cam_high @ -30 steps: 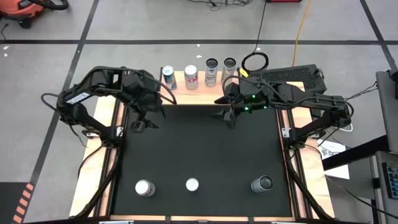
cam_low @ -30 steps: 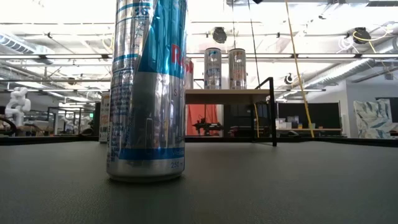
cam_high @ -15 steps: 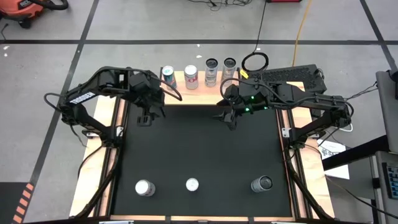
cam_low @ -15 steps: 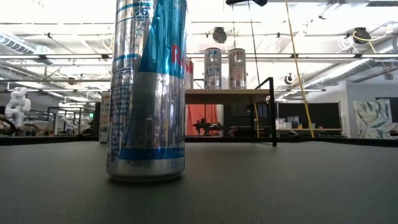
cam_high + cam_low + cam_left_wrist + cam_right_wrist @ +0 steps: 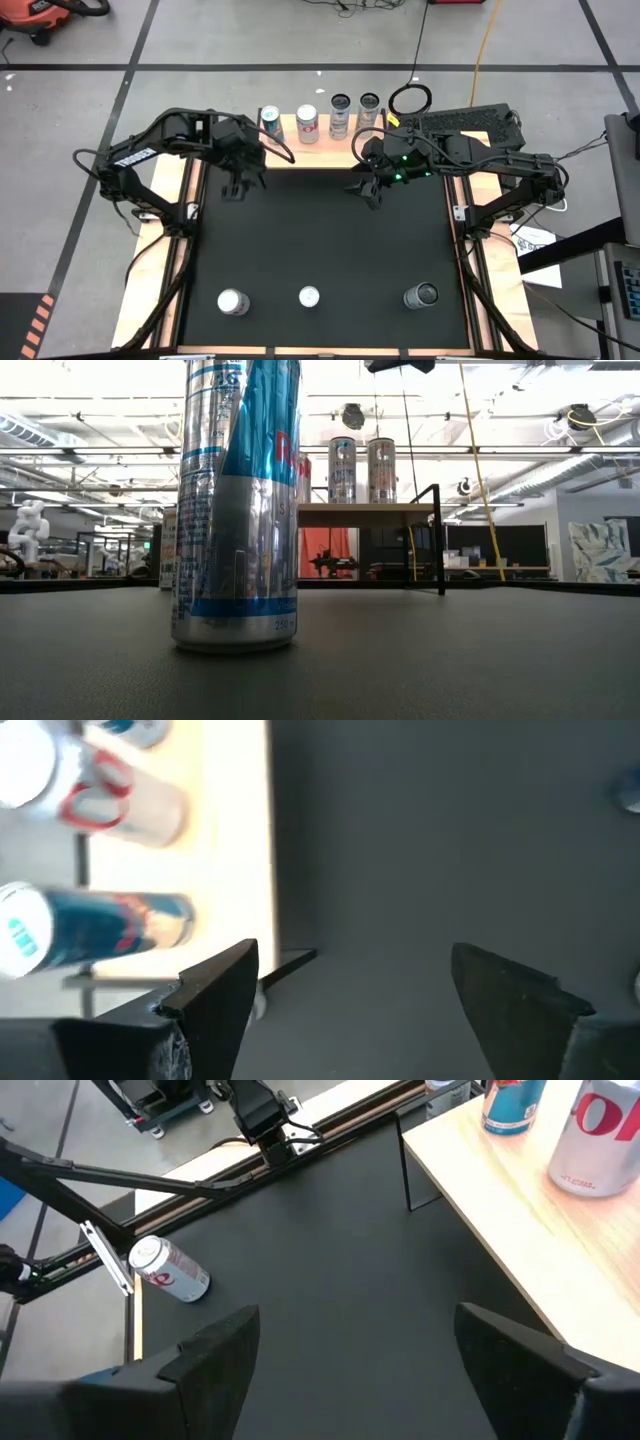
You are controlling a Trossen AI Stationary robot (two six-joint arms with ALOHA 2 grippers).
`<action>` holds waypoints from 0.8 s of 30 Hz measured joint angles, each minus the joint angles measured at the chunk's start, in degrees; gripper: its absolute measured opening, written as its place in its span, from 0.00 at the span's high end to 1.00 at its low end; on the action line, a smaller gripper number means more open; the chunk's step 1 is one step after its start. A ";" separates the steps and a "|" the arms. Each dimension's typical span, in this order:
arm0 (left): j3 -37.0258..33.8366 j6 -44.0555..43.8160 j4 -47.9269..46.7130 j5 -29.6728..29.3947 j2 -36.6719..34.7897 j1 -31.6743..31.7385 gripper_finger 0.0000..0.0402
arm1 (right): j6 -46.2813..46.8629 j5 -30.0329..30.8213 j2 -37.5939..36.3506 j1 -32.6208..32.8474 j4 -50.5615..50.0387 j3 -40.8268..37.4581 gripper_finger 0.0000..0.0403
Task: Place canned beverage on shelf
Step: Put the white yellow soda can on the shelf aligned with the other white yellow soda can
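Pale wood shelf (image 5: 320, 140) is loaded with four cans; three more cans are stood on the desk (image 5: 320, 240). Both grippers' fingers are spread wide, empty: left gripper (image 5: 240, 188), right gripper (image 5: 365, 193).

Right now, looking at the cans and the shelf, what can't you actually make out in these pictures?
- Low view: the near can fills the foreground, its top is cut off by the edge, and it hides the left part of the shelf.
- Low view: only two shelf cans show clear of it.
- High view: labels of the three front cans are too small to read.
- Left wrist view: shelf cans are blurred.
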 joint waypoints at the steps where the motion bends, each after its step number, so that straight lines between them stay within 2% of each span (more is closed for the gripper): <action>1: 0.00 -0.25 0.00 -0.88 0.00 0.07 0.20 | 0.03 0.00 0.00 0.00 0.02 0.00 0.22; 10: 0.00 -6.04 0.00 -2.25 0.00 3.82 0.20 | 0.05 0.11 0.00 0.00 0.04 0.00 0.22; 24: 0.00 -9.24 0.01 -5.43 0.00 14.98 0.20 | 0.06 0.17 0.00 0.00 0.07 0.00 0.22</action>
